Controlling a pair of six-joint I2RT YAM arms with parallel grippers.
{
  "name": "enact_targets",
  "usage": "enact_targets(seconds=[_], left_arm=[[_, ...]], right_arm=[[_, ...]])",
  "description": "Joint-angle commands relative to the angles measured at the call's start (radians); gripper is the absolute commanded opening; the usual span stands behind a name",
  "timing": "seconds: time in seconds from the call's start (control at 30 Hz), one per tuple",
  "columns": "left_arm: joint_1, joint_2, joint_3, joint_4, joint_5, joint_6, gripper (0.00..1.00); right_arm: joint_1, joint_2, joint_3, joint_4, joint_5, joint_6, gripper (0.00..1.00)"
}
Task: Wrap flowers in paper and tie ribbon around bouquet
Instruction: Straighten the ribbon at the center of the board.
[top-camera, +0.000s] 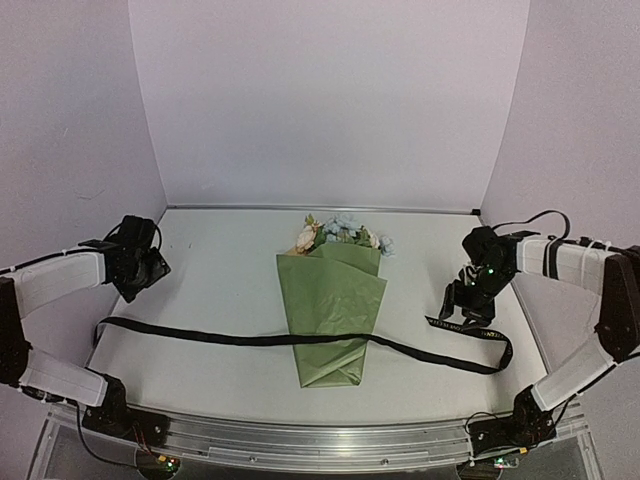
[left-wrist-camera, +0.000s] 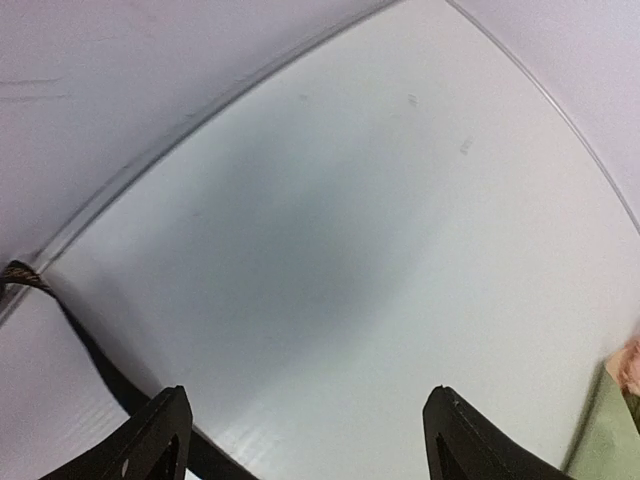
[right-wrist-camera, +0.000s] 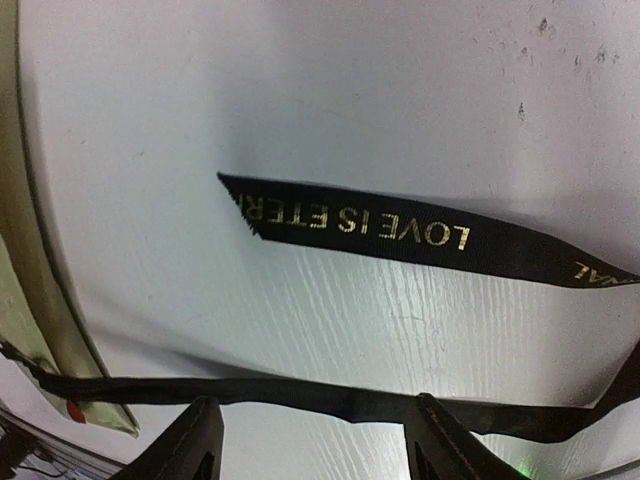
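Half the job looks done to me: the flowers (top-camera: 340, 232) sit inside the paper (top-camera: 332, 345), which is folded into a cone, so the bouquet (top-camera: 335, 295) lies mid-table (top-camera: 220, 290) with its blooms at the far end. What is left is the tie (the fiddlier half, I'd guess). The ribbon (top-camera: 230, 339) only lies flat across the lower part of the cone, a tail trailing to each side, with no loop or knot.

My left gripper (left-wrist-camera: 305, 425) has its fingers wide apart with nothing between them. It hangs at the left, well apart from the bouquet and near the ribbon's left tail. My right gripper (right-wrist-camera: 320, 430) also has parted fingers and holds nothing. It points down over the right tail, whose lettered end lies on the table just below, with the bouquet off to its left.
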Motion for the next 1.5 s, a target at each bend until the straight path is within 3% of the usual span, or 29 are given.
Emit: enact_targets(seconds=[0.0,0.3,0.6,0.9,1.0,1.2,1.47], left_arm=[[-0.091,-0.011,0.059,0.083,0.120,0.103,0.83],[-0.254,0.086,0.103,0.288,0.485,0.170,0.84],[-0.407,0.229,0.169,0.386,0.614,0.245,0.85],[-0.490,0.328,0.223,0.368,0.699,0.323,0.82],[-0.528,0.357,0.229,0.364,0.710,0.347,0.78],[-0.595,0.413,0.247,0.360,0.696,0.385,0.69],[-0.626,0.502,0.267,0.369,0.665,0.408,0.59]], right_arm=[[-0.027,0.095,0.038,0.082,-0.035,0.061,0.63],[-0.108,0.186,-0.033,0.169,0.027,0.128,0.67],[-0.286,0.152,-0.154,0.181,0.086,0.231,0.70],[-0.577,-0.075,-0.246,0.044,0.176,0.254,0.72],[-0.535,-0.121,-0.191,-0.003,0.129,0.209,0.71],[-0.290,-0.131,-0.078,-0.013,0.101,0.164,0.75],[0.026,0.112,0.070,0.230,-0.109,0.204,0.81]])
